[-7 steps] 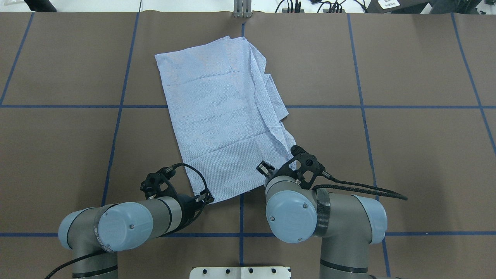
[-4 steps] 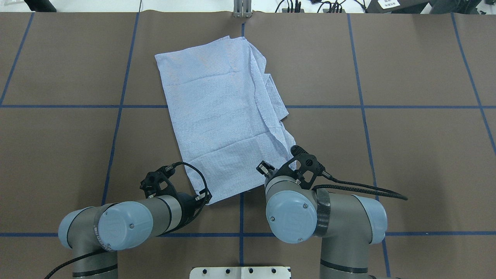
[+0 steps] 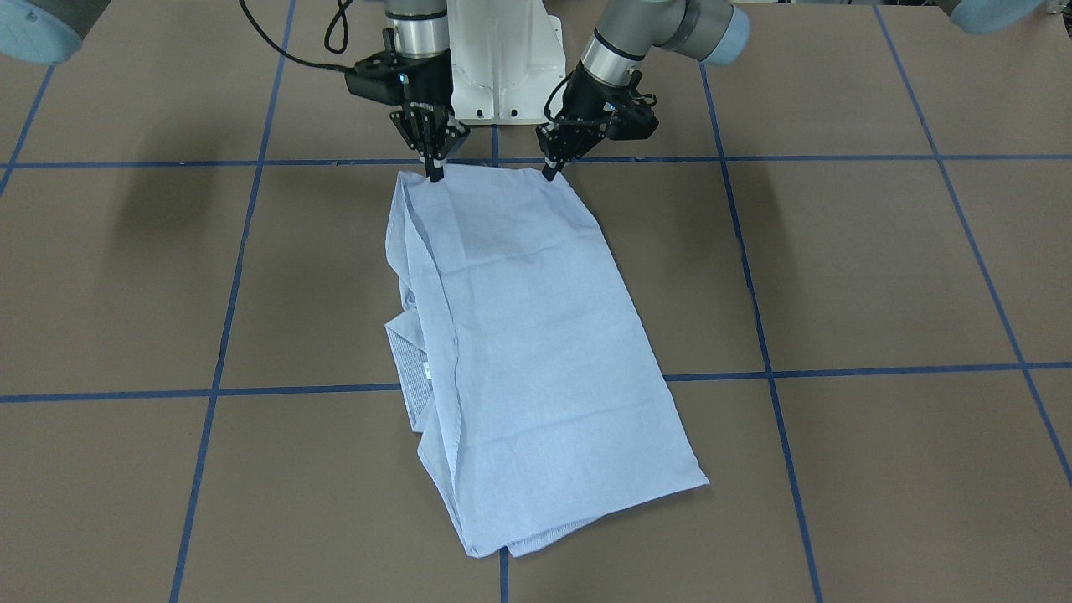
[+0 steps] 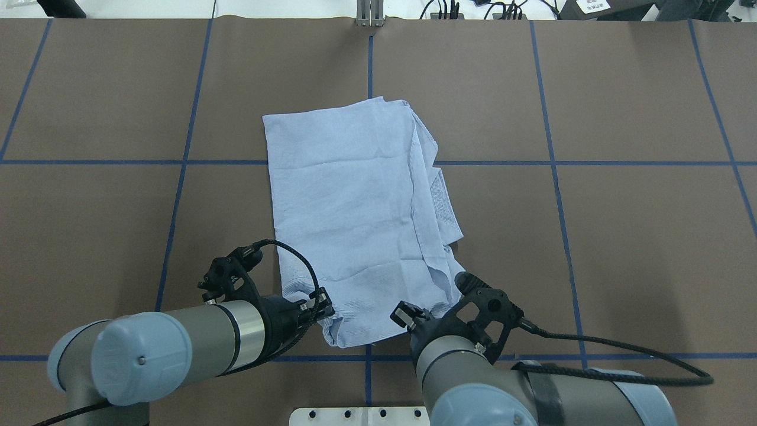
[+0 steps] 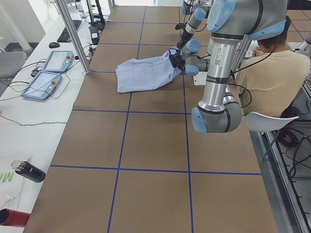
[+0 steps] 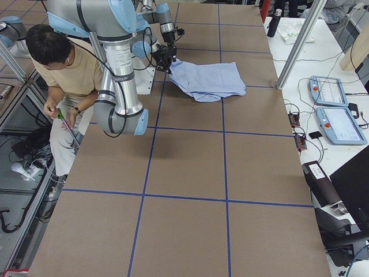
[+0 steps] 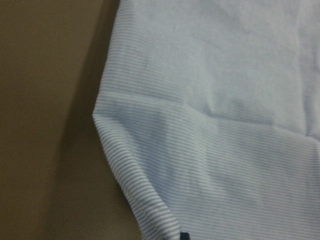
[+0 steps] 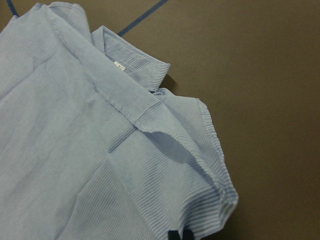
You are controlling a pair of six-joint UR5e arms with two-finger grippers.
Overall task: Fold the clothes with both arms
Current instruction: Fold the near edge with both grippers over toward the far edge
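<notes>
Pointing down at the tabletop (image 3: 837, 268), the left gripper (image 3: 550, 171) and right gripper (image 3: 435, 171) each have fingers pinched closed on 1 near corner of the shirt (image 3: 536, 335).

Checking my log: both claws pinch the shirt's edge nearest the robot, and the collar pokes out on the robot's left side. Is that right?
Not quite. The collar pokes out on the robot's right side, as the overhead view shows. The left claw and the right claw do pinch the edge of the shirt nearest the robot.
</notes>
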